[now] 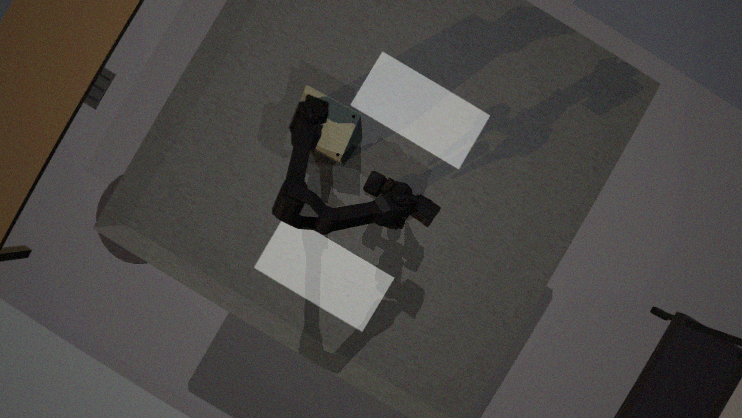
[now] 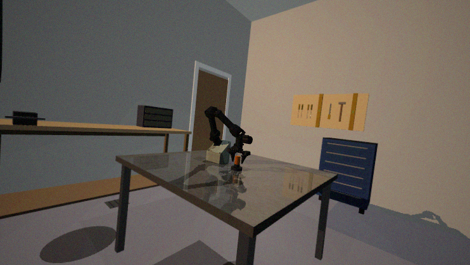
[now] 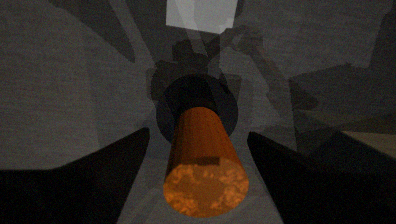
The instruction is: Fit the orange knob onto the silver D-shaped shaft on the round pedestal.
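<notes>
The robot's arm (image 1: 353,213) (image 2: 226,123) was black from end to end — a matte, near-uniform dark tone, with chunky rounded housings at the joints and slimmer links between them. Its wrist carried a stubby cylindrical housing (image 2: 246,139). The gripper (image 2: 238,160) (image 3: 200,134) was black as well, its two fingers broad at the back and tapered to narrow, blunt tips — angular wedges in outline. Finer surface markings were too dark to make out.

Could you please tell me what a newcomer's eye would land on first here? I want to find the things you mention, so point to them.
Probably the orange knob (image 2: 237,160) (image 3: 204,155), upright on the round dark pedestal (image 2: 236,168) (image 3: 227,112) between the open fingers. Next, in the top view, two bright white rectangles (image 1: 420,103) (image 1: 327,275) on either side of the black arm (image 1: 353,213) (image 2: 227,123).
</notes>
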You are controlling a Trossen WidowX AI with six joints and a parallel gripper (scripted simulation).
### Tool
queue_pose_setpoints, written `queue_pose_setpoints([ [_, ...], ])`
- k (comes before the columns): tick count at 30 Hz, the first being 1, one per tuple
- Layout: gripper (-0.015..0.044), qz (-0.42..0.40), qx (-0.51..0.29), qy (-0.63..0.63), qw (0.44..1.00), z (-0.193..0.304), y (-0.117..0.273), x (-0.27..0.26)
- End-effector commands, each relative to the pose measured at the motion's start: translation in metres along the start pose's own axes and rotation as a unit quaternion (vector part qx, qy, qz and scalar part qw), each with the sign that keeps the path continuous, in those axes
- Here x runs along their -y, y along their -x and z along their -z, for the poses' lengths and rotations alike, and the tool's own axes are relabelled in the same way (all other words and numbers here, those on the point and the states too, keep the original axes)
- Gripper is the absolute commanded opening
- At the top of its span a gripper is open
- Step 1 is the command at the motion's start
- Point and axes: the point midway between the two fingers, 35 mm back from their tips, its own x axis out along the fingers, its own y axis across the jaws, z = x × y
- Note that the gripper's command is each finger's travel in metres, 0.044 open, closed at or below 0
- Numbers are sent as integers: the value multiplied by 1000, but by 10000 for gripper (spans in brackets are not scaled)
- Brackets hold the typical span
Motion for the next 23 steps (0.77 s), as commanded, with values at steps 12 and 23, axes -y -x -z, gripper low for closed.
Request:
queue_pose_setpoints([
  [12, 440, 0, -2, 0, 1000, 0, 97, -1],
  [23, 440, 0, -2, 0, 1000, 1, 97, -3],
])
